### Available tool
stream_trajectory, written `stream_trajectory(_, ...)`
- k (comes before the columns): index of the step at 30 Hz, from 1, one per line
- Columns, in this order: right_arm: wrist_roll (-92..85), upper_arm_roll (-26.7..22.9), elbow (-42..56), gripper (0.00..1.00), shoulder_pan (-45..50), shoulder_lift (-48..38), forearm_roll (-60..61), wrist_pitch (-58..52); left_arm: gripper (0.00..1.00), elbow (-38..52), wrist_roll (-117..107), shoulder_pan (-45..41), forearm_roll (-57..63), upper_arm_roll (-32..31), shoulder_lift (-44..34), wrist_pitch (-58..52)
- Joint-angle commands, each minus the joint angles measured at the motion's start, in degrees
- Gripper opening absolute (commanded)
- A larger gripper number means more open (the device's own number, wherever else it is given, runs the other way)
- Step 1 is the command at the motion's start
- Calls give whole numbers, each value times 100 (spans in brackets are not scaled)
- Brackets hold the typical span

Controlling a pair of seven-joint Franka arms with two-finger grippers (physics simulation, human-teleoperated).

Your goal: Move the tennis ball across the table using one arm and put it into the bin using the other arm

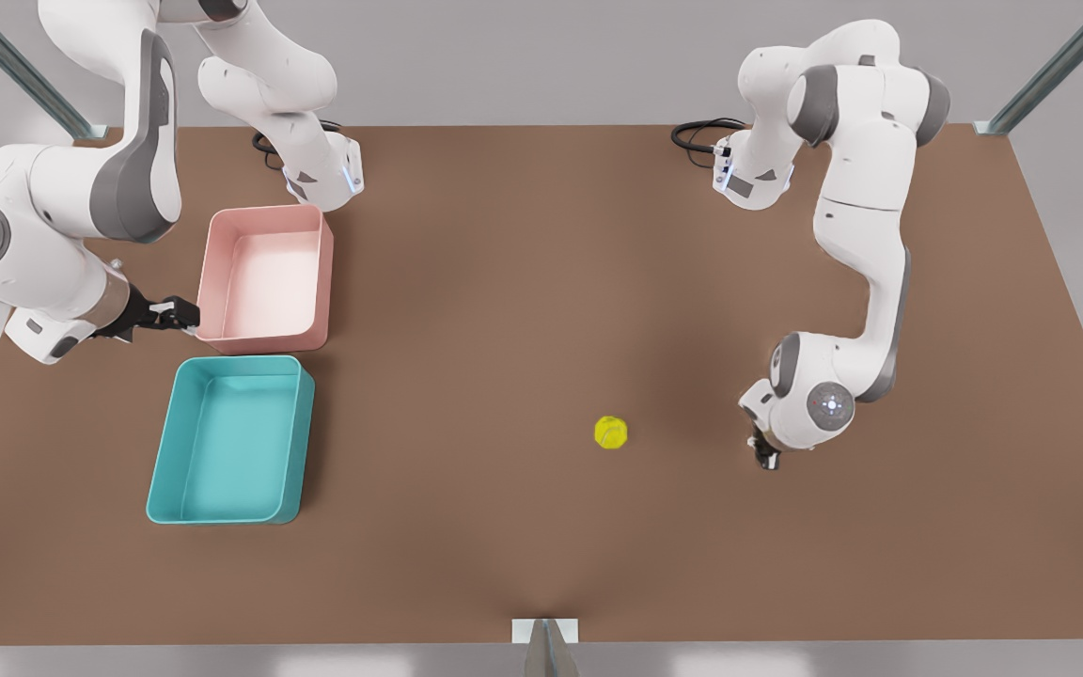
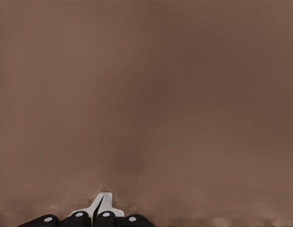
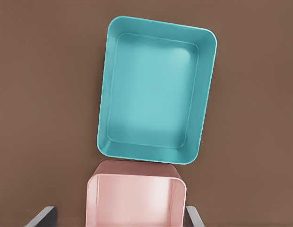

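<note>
- No brand, label or readable writing on any item.
- Table (image 1: pixel 523 282): matte brown, flat; grey floor around it, metal frame struts at the far corners.
- Tennis ball (image 1: pixel 610 432) sits on table, near the left gripper (image 1: pixel 765 460) but apart from it.
- Left gripper low over bare table at front view's right; fingers (image 2: pixel 100 204) pressed together, holding nothing.
- Right gripper (image 1: pixel 175 315) at front view's left, just beside the pink bin (image 1: pixel 265 278), fingers spread apart; its cam looks down on the teal bin (image 3: pixel 156 90).
</note>
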Motion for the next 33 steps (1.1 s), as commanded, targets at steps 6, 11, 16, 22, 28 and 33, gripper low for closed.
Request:
stream_trajectory(6,512,7,558,100,693,715,84,-27,100,2086,-8319,141,27,940,-1851,-5962)
stream_trajectory(11,2922,77,1807,100,1326,2306,972,430,100,2104,-8371,237,55,835,-1947,-5945)
stream_trajectory(16,4407,86,1227,100,1827,2886,1113,1774,100,2095,-8354,272,72,852,-1930,-5954)
stream_trajectory(22,4540,86,357,100,1871,2851,1122,2820,100,2095,-8345,290,116,852,-1860,-5927)
stream_trajectory(28,4452,77,-663,100,1844,2473,1060,3611,100,2087,-8345,299,108,852,-1859,-5927)
stream_trajectory(33,4434,68,-1489,100,1897,2113,1042,4376,100,2095,-8345,299,116,861,-1859,-5936)
